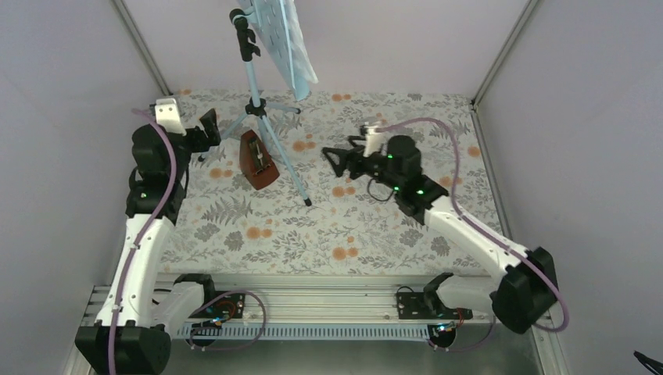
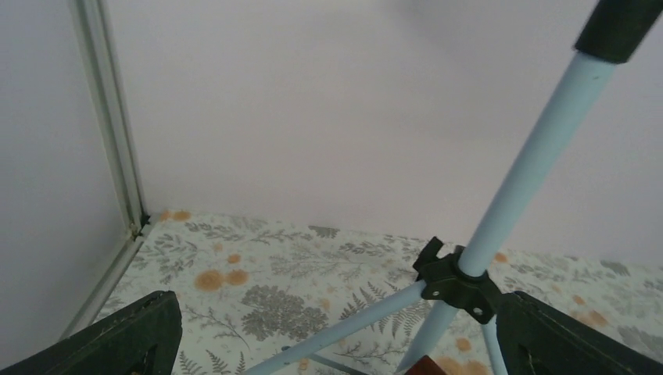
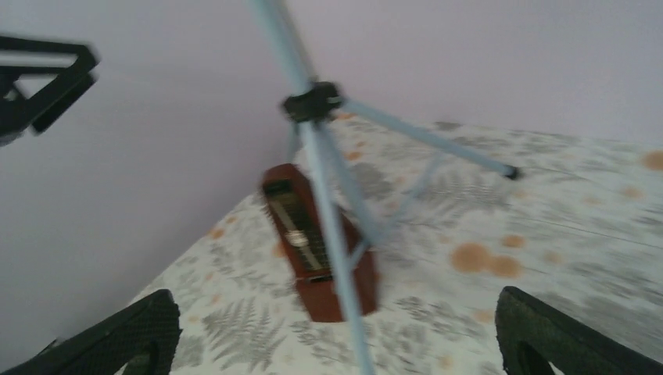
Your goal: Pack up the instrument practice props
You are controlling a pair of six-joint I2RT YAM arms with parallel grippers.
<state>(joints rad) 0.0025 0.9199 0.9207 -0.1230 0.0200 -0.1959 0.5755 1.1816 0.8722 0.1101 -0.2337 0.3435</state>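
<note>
A tall light-blue music stand with three thin legs (image 1: 252, 86) stands at the back of the flowery table (image 1: 328, 234), a small brown wooden metronome (image 1: 258, 158) sits by its legs, and the left gripper (image 1: 209, 129) and right gripper (image 1: 335, 158) hang on either side.

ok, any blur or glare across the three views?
Right wrist: motion blur, with the stand and metronome smeared. Left wrist: sharp, stand pole crisp. Top: sharp except for the blurred right gripper, light soft and even, no glare, only faint shadows.
</note>
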